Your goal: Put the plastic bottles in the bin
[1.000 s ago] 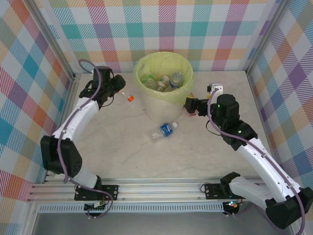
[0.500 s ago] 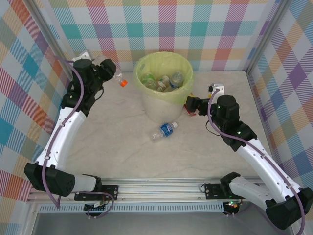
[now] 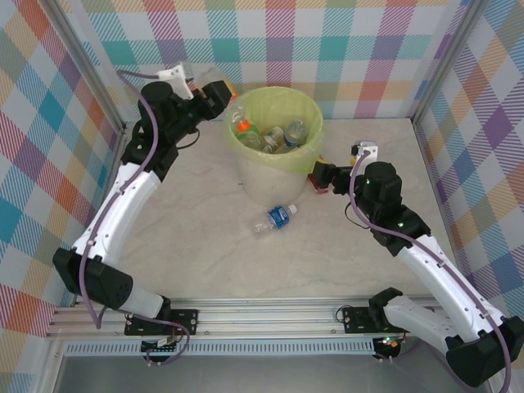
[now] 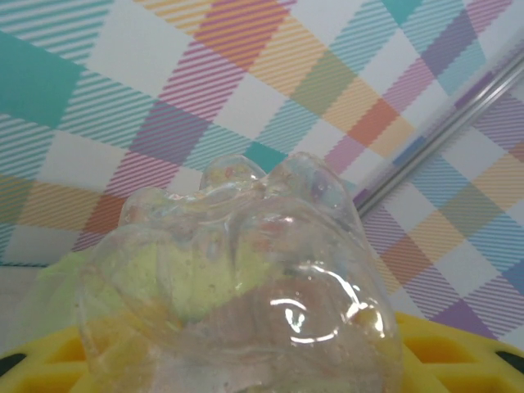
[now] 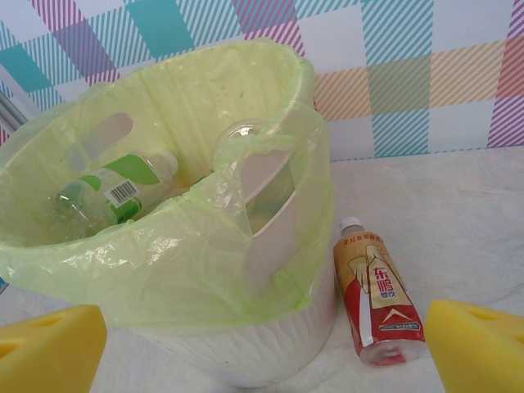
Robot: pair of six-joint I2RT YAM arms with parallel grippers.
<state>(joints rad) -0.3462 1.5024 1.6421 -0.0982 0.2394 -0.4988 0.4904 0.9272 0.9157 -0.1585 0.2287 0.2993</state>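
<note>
Bottles lie heaped inside the bin, a round off-white bucket lined with a pale yellow-green bag, which stands at the back of the bench. Among them the right wrist view picks out a green-label bottle against the liner.

The left arm is raised, and the left pincer hangs just beside the bin's left rim, narrowed onto a clear bottle. The left wrist view shows that bottle's lumpy base up close above the yellow pads, with the checked wall behind. An orange cap shows just inside the left rim; whether it belongs to the held bottle cannot be told.

The right pincer hovers well above the bench at the right side of the bin, its pads set wide apart with nothing between them. A red-label bottle lies on its side on the bench, just beside the bin's right wall, cap pointing away from that pincer. A blue-label bottle lies on the bench in front of the bin, apart from both arms.
</note>
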